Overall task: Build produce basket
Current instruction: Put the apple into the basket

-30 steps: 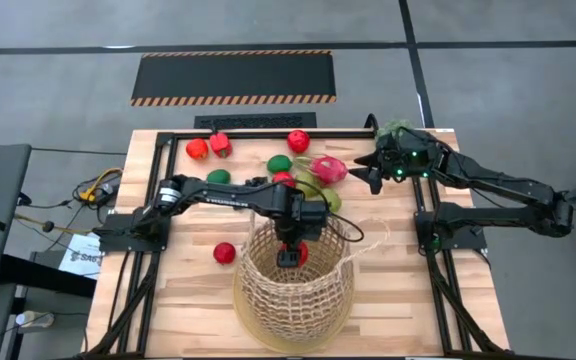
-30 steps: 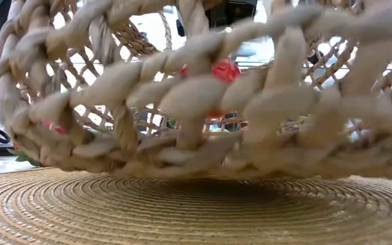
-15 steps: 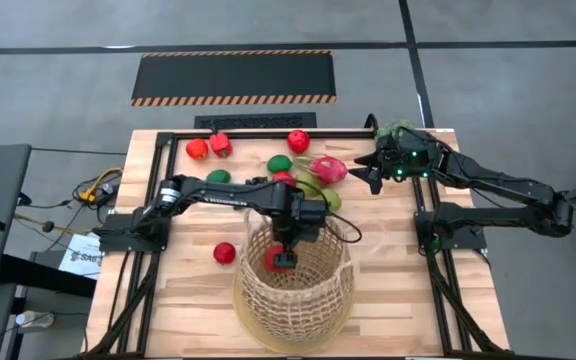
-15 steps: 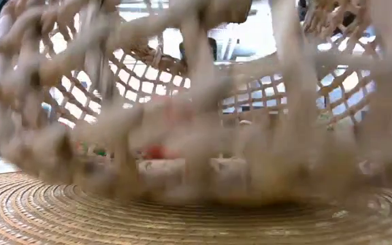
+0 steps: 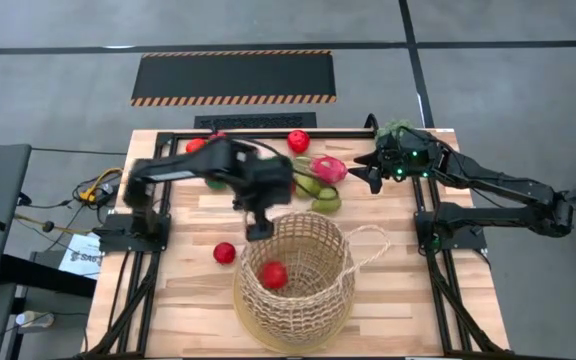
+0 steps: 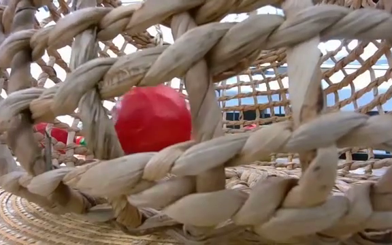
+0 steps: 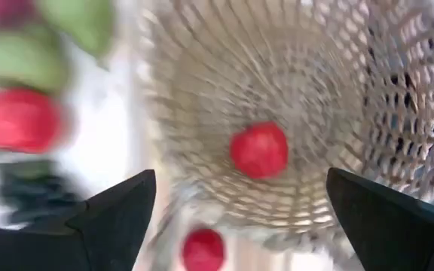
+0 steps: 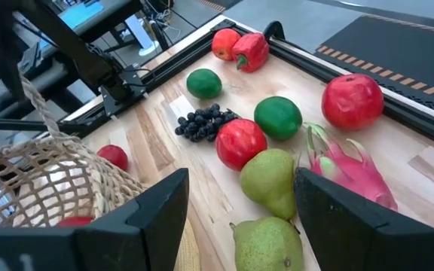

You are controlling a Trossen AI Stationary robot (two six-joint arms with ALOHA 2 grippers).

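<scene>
The wooden tabletop (image 5: 178,300) carries everything; on its near half stands the basket (image 5: 294,277), large, round, of tan open weave, with a thin loop handle curving off its right side; inside it lies one red fruit (image 5: 274,275), resting on the woven floor toward the left wall, seen large and close through the weave in the low view (image 6: 152,117); the left arm reaches in over the far-left part of the tabletop, blurred, and its left hand (image 5: 258,228) hangs just beyond the basket's far-left rim, fingers spread wide and holding nothing, the wrist view looking down between them into the basket; the right arm lies along the right edge, its right hand (image 5: 366,172) up near the far-right corner, fingers partly apart and empty, pointed toward the fruit; the rest of the produce sits beyond the basket: a pink dragon fruit (image 8: 350,173), two green pears (image 8: 271,181) touching each other, a red apple (image 8: 239,142), a dark grape bunch (image 8: 200,123), two limes (image 8: 277,117), a red pomegranate-like fruit (image 8: 352,100) at the far rail; a small red fruit (image 5: 225,253) lies alone just left of the basket
</scene>
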